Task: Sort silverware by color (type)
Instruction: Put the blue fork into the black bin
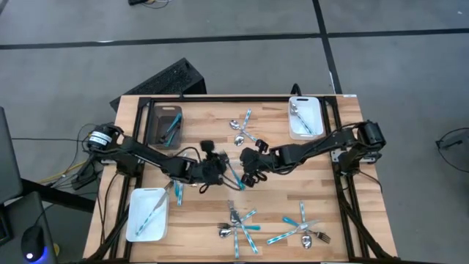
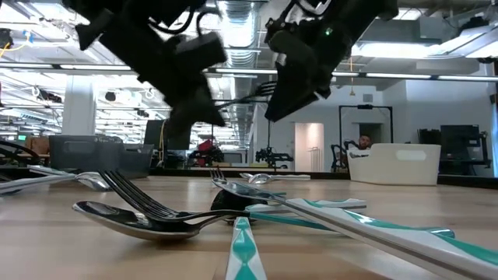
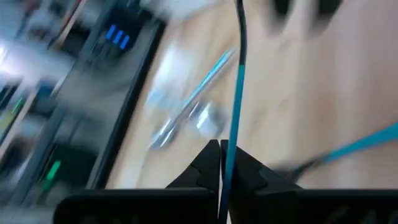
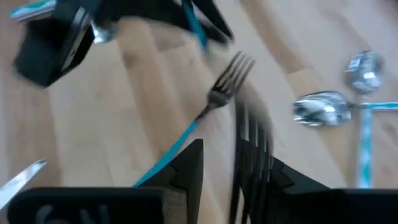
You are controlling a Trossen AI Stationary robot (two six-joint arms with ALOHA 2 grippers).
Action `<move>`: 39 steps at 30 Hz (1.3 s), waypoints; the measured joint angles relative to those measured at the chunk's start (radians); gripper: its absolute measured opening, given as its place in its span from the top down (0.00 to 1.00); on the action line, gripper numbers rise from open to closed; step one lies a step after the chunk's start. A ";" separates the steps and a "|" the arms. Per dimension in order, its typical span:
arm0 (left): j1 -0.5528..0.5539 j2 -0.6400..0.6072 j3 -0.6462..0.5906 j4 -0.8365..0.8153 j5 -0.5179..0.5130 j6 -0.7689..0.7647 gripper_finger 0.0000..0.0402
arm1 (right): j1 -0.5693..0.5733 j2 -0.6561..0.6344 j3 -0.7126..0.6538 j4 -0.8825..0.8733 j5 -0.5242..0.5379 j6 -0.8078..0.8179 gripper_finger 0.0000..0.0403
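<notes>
Both wrist views are smeared, and in the high view the two grippers meet at the middle of the worktop in a dark tangle, so which piece each one touches is hard to read there. The left gripper is shut tight, its fingers pinched on a thin teal handle that runs straight out between them; the head of that piece is cut off and its type cannot be told. The right gripper stands partly open, with a blurred fork lying between its fingers; whether it is gripped cannot be told. A second fork with a teal handle lies on the wood just past those fingers. The rest of the silverware is scattered: a cluster near the front edge, another cluster toward the front right corner, and spoons near the back edge. One white tray sits at the back right corner, another white tray at the front left corner, and a dark tray at the back left, the dark one holding a few pieces and the white ones a single piece each.
</notes>
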 joint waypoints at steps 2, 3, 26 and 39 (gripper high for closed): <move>0.008 -0.045 0.000 -0.181 -0.071 -0.145 1.00 | 0.015 -0.019 0.000 0.001 0.062 0.011 0.67; 0.013 -0.074 0.000 -0.282 -0.100 -0.227 1.00 | 0.023 -0.031 0.000 -0.005 0.089 0.011 0.67; 0.252 -0.669 -0.336 -0.961 -0.084 -1.194 1.00 | 0.213 -0.042 -0.065 -0.016 0.380 0.182 0.63; 0.375 -0.674 -0.378 -0.865 -0.015 -1.129 0.90 | 0.205 -0.042 -0.089 0.012 0.371 0.249 0.63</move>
